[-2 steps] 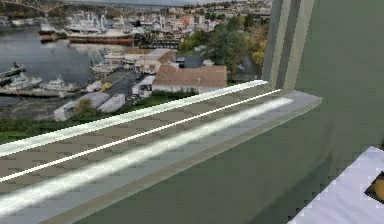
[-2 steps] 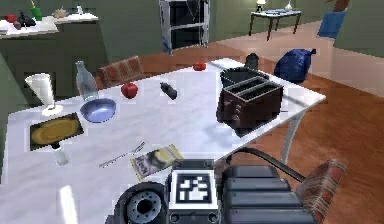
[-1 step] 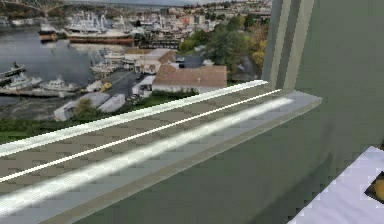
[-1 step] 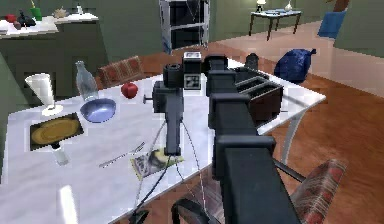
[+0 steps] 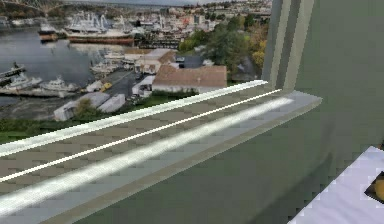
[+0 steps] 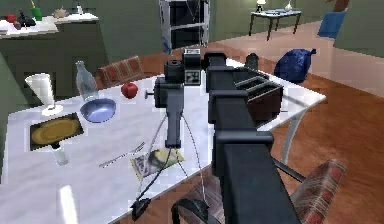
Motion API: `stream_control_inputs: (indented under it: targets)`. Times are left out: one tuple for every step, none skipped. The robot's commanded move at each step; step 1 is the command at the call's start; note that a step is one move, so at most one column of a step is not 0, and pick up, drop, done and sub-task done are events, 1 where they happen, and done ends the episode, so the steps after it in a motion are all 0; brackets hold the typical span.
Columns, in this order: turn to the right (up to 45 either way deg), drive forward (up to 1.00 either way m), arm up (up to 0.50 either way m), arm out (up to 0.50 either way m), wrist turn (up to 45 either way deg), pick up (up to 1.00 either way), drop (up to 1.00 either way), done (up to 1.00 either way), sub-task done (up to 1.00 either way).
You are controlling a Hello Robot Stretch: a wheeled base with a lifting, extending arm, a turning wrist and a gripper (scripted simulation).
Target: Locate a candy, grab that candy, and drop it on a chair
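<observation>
Rising from the bottom edge of the arm side view, one dark arm [image 6: 235, 140] is seen stretched over a white surface [image 6: 95, 185], with the hand [image 6: 175, 140] at its far end turned down toward the top. At the hand, near the surface's near edge, one small yellowish thing [image 6: 165, 158] is seen lying flat on a grey sheet [image 6: 148, 165]. Whether it is the candy cannot be told. Nor can it be told whether the hand has hold of anything, or how its fingers are set.

On the surface are counted one wine glass [image 6: 40, 88], one clear bottle [image 6: 85, 78], one blue bowl [image 6: 98, 110], one red apple [image 6: 129, 90], one square plate [image 6: 55, 131] of yellow food and one dark toaster [image 6: 262, 100]; one blue rounded thing [image 6: 295, 65] is on the floor beyond.

Two striped chairs are seen: a far chair [image 6: 118, 70] behind the apple at the surface's far side, and a near chair [image 6: 325, 190] at the view's lower right. Open brown floor [image 6: 345, 110] is left beyond the surface's right end.

In the forward view one window [image 5: 120, 50] and its sill [image 5: 150, 135] are met close ahead, with green wall [image 5: 335, 60] to the right and a corner of the surface at the bottom right.
</observation>
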Motion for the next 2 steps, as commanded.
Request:
stream_control_inputs:
  targets:
    - [0.0, 0.0, 0.0, 0.0, 45.0, 0.0, 0.0, 0.0, 0.0]
    - [0.0, 0.0, 0.0, 0.0, 45.0, 0.0, 0.0, 0.0, 0.0]
